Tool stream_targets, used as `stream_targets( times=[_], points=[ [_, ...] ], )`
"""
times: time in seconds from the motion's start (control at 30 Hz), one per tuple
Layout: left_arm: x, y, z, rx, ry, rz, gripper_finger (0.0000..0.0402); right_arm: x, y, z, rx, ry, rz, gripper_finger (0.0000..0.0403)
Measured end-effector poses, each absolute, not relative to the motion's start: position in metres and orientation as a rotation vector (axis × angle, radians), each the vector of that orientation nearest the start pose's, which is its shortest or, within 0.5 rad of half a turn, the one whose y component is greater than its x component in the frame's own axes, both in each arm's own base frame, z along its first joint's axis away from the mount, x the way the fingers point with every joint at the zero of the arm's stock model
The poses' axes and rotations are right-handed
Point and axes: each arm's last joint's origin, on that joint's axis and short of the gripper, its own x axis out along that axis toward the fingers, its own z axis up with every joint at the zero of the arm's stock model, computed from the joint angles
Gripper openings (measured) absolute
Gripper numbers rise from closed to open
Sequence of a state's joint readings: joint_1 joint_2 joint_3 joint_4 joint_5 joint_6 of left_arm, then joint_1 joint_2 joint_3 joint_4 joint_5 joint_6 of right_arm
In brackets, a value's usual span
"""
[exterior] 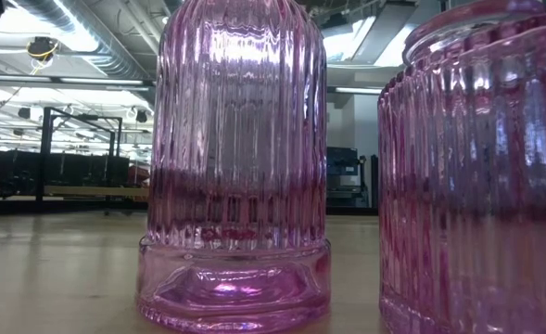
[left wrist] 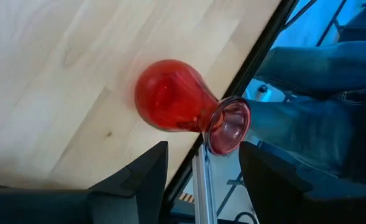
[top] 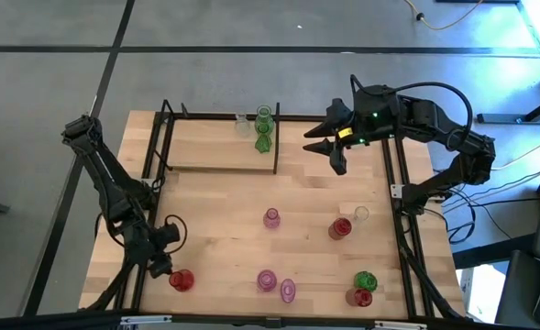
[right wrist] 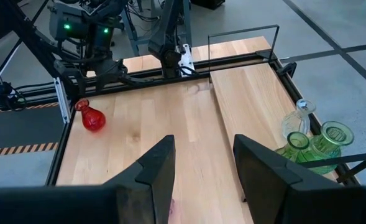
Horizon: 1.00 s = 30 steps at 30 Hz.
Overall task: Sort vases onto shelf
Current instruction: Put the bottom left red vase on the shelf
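Grey floor surrounds a light wood table (top: pixel 224 229) framed in black rail. Shelf (top: pixel 214 145) at the far side holds two green vases (top: pixel 264 128) at its right end and one clear vase (top: pixel 242 125) just left of them. Loose on the table: three pink, three red, one green, one clear. Left gripper (top: pixel 164 266), near left, fingers apart over an upright red vase (left wrist: pixel 183 106). Right gripper (top: pixel 329 147) hangs right of the shelf, fingers apart, empty.

Green vase (top: pixel 264 128) and clear vase (top: pixel 242 125) stand on the shelf (top: pixel 210 144).
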State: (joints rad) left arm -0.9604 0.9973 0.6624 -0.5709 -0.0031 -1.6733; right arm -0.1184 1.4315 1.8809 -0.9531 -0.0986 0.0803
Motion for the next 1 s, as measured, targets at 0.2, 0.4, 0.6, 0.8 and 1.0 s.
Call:
stream_targets(
  times=[0.2, 0.4, 0.6, 0.8, 1.0],
  points=[
    [0.111, -0.152, 0.225, -1.028, 1.235, 0.050, 0.0192, 0.261, -0.028, 0.479, 0.144, 0.500, -0.022, 0.0156],
    [0.113, -0.151, 0.225, -1.023, 1.226, 0.048, 0.0192, 0.261, -0.027, 0.479, 0.158, 0.500, -0.019, 0.0156],
    [0.115, -0.155, 0.219, -0.994, 1.256, 0.059, 0.0192, 0.261, -0.027, 0.479, 0.160, 0.500, -0.018, 0.0156],
    [0.116, -0.158, 0.215, -0.982, 1.298, 0.062, 0.0192, 0.261, -0.027, 0.479, 0.162, 0.500, -0.019, 0.0156],
    [0.117, -0.160, 0.213, -0.980, 1.302, 0.063, 0.0192, 0.261, -0.027, 0.479, 0.162, 0.499, -0.019, 0.0156]
  ],
)
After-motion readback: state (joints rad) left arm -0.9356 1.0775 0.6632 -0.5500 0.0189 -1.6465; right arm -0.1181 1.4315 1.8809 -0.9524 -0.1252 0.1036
